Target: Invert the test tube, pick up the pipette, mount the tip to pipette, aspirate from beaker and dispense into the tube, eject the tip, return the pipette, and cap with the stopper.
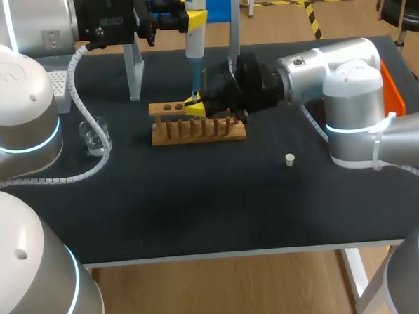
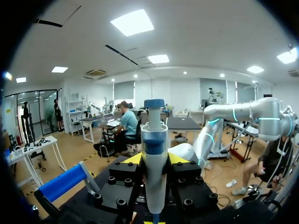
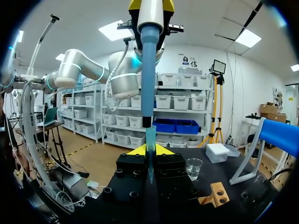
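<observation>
Both clamped, left tool [image 1: 194,18] hangs directly above right tool [image 1: 195,106].

A robotics lab, from where I stand, laid out for bench chemistry. The black table [image 1: 198,207] carries a wooden test tube rack [image 1: 167,134] toward the far edge, a small glass beaker [image 1: 94,135] near the left edge and a white perforated box [image 1: 59,84] at the far left. A little white stopper [image 1: 290,160] lies toward the right. Over the rack, the left gripper [image 1: 192,17] clamps a pipette [image 1: 195,42] upright, and the right gripper [image 1: 195,105] pinches a thin blue tip [image 3: 150,144] beneath it.
</observation>
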`<move>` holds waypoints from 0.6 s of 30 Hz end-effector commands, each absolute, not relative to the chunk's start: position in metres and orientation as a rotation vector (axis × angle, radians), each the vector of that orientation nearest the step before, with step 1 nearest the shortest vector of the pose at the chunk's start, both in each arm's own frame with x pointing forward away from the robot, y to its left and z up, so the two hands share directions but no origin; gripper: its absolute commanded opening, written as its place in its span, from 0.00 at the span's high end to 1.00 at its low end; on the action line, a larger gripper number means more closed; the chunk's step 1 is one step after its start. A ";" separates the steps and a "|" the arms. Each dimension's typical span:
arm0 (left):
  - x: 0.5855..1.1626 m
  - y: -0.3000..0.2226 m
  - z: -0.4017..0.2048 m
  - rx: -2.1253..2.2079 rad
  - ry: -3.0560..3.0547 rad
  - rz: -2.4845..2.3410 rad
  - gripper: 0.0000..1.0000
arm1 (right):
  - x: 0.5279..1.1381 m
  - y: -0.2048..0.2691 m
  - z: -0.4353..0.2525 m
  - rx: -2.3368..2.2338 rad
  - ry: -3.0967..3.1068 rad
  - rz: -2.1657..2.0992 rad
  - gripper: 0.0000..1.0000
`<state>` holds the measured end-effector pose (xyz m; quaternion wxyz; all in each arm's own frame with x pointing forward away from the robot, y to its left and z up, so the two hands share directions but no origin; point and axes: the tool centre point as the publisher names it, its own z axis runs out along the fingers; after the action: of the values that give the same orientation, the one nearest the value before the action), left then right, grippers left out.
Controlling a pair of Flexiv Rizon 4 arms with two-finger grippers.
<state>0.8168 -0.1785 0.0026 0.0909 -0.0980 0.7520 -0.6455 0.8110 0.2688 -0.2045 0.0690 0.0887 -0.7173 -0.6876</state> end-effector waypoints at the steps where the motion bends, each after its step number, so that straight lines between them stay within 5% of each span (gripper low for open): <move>1: 0.816 -0.177 0.001 -0.289 2.238 -1.918 1.00 | 0.809 0.269 -0.202 0.268 -2.162 -2.070 1.00; 18: 0.816 -0.177 0.001 -0.289 2.238 -1.918 1.00 | 0.808 0.264 -0.200 0.231 -2.148 -2.082 1.00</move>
<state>0.8169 -0.1785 0.0030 0.0912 -0.0978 0.7518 -0.6457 0.8106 0.2664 -0.2037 0.0727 0.0788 -0.7139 -0.6920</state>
